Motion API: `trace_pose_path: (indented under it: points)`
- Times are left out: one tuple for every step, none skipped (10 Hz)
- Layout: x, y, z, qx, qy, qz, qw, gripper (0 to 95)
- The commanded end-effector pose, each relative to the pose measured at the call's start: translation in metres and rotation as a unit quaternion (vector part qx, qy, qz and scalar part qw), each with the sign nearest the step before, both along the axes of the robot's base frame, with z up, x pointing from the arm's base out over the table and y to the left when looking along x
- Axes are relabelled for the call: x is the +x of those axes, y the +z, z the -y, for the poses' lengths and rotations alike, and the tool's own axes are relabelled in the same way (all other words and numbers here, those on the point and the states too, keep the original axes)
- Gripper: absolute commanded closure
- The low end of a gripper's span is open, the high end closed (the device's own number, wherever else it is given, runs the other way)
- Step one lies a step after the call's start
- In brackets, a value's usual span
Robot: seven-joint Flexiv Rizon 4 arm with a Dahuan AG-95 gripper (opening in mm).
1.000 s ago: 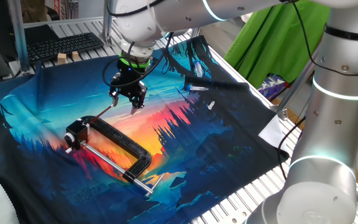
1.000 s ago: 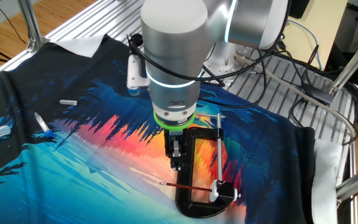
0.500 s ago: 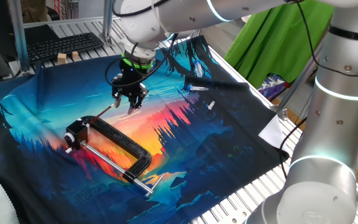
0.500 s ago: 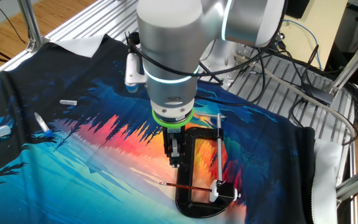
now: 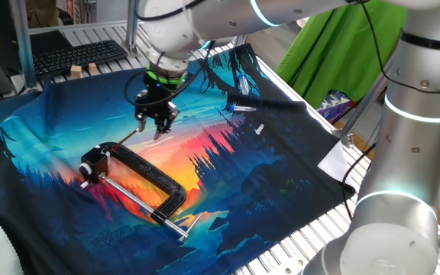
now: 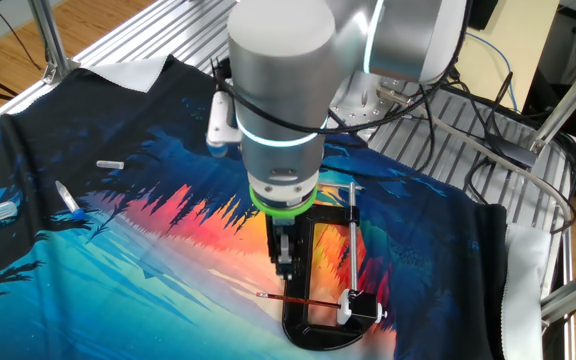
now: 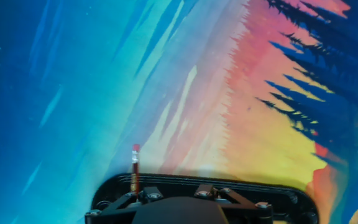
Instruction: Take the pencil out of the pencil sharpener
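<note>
One arm reaches over a worktop (image 5: 67,34) covered by a printed cloth (image 5: 266,183) of blue, orange and pink forest shapes. The hand (image 5: 156,122) hangs just above the cloth in the upper left of one fixed view, close to the far end of the pencil (image 5: 128,137); its fingers are partly spread, with a gap between them. The pencil is a thin reddish stick running from beside the hand down and left to the end of a large black clamp (image 5: 140,177), where the pencil sharpener (image 5: 92,162) appears as a small dark block with pale marks. In the other fixed view the pencil (image 6: 298,300) lies across the lower centre of the frame, under the hand (image 6: 284,262), its right end meeting the sharpener (image 6: 353,303). In the hand view the pencil (image 7: 133,169) stands near the lower edge, its pink tip uppermost.
</note>
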State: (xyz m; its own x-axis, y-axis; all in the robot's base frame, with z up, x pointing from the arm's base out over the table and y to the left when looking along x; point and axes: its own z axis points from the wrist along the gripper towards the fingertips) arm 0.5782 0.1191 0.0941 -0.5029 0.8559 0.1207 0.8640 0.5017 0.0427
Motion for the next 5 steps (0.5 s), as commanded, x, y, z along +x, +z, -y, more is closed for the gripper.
trace_pose_path:
  points:
    - [0.005,-0.001,-0.003,0.0,-0.001,0.001,1.0,38.0]
    - [0.009,-0.002,-0.006,-0.001,-0.004,0.0,1.0,38.0]
    - [0.012,-0.003,-0.008,-0.001,-0.008,0.0,1.0,38.0]
    - [0.013,-0.003,-0.01,0.0,-0.01,0.0,1.0,38.0]
    - [0.016,-0.005,-0.014,0.0,-0.017,-0.001,0.9999,38.0]
